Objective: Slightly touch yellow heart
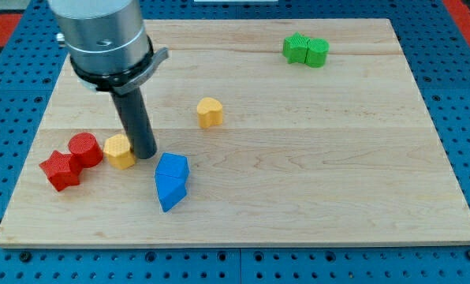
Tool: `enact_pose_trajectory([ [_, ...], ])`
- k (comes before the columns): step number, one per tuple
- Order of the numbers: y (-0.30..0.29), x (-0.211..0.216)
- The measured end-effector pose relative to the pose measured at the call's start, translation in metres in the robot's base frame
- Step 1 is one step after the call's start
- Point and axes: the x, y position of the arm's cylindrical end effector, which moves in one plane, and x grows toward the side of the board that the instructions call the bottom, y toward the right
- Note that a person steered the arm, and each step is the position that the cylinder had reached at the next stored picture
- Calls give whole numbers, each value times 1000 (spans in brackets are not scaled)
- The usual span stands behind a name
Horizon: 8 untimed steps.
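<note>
Well, the yellow heart [210, 112] sat mid-board, left of centre, apart from my tip [144, 155], which stood nearer and to its left, against another yellow block [119, 151]. I had no gripper, only the rod.

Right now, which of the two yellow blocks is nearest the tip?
The yellow block beside the red cylinder, touching or nearly touching my tip on its left. The other yellow block sits apart, toward the view's upper right.

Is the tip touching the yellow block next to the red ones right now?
Cannot tell. In the camera view my tip sits right against the yellow block's right side with no visible gap, but one angle cannot confirm contact.
</note>
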Motion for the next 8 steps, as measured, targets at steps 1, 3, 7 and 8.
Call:
enact_pose_trajectory([
  [1, 35, -11],
  [3, 58, -17],
  [7, 89, -17],
  [8, 94, -17],
])
